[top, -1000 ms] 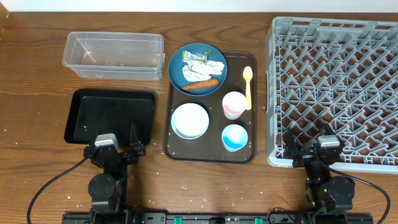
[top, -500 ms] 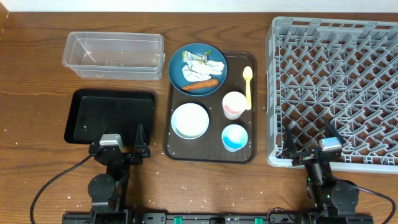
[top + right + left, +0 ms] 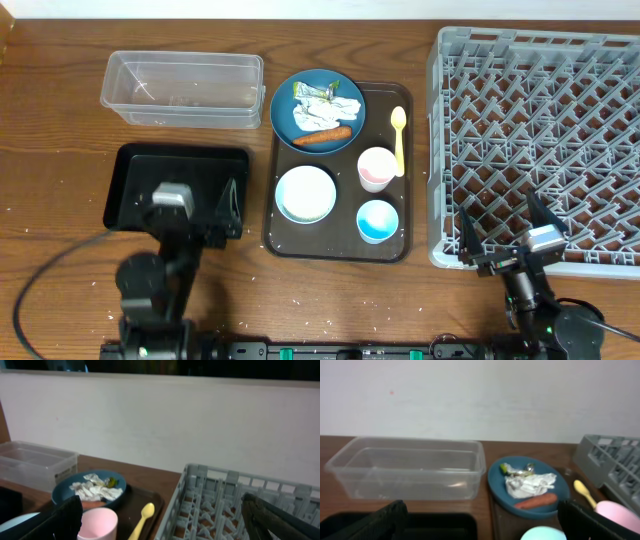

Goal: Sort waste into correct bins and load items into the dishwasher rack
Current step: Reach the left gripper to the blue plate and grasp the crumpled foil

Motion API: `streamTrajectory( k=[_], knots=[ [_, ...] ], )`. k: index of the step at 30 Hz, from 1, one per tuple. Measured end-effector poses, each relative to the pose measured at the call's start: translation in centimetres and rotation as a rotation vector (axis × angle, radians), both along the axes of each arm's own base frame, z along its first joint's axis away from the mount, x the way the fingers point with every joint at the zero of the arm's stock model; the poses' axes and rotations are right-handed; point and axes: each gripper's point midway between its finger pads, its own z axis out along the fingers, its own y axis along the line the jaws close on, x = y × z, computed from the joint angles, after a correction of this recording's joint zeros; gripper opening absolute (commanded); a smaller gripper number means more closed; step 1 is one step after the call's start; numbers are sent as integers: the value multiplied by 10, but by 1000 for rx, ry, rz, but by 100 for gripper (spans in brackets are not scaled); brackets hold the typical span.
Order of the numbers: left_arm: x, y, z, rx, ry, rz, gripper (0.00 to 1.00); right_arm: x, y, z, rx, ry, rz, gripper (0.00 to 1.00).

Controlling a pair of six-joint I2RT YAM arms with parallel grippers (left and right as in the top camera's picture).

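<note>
Your left gripper (image 3: 487,522) is held high over the near right part of the black tray (image 3: 140,170), its arm rising from the near left edge of the table (image 3: 60,250) and pointing toward the far side. Its fingers are spread wide and hold nothing. Your right gripper (image 3: 161,507) hangs over the near left corner of the dishwasher rack (image 3: 540,100), also aimed far, with its fingers wide apart and empty. Between the two arms lies the brown serving tray (image 3: 340,245). On its far left corner rests the blue plate (image 3: 285,120), which carries the crumpled tissue (image 3: 325,105), the green-yellow wrapper (image 3: 315,93) and the carrot stick (image 3: 322,137). The white bowl (image 3: 305,193), pink cup (image 3: 377,168), light blue cup (image 3: 377,220) and yellow spoon (image 3: 399,135) lie on the same tray. The clear tub (image 3: 182,88) stands far left, beyond the black tray. A small dark mark on the tub's end wall is too blurred to read.
</note>
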Motion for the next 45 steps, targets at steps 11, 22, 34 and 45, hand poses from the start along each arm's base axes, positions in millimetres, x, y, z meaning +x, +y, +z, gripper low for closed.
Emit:
streamTrajectory(
  k=[11,22,34,45],
  knots=[
    [58,-28,36,33,276,-134,98,17,2,15,-7,168,10,99],
    [111,-68,37,168,642,-206,98,53,8,13,-13,596,34,99],
    [161,-128,9,202,775,-331,98,87,28,9,17,761,151,99],
    [198,-180,-10,198,687,-292,98,83,34,6,29,782,187,99]
  ],
)
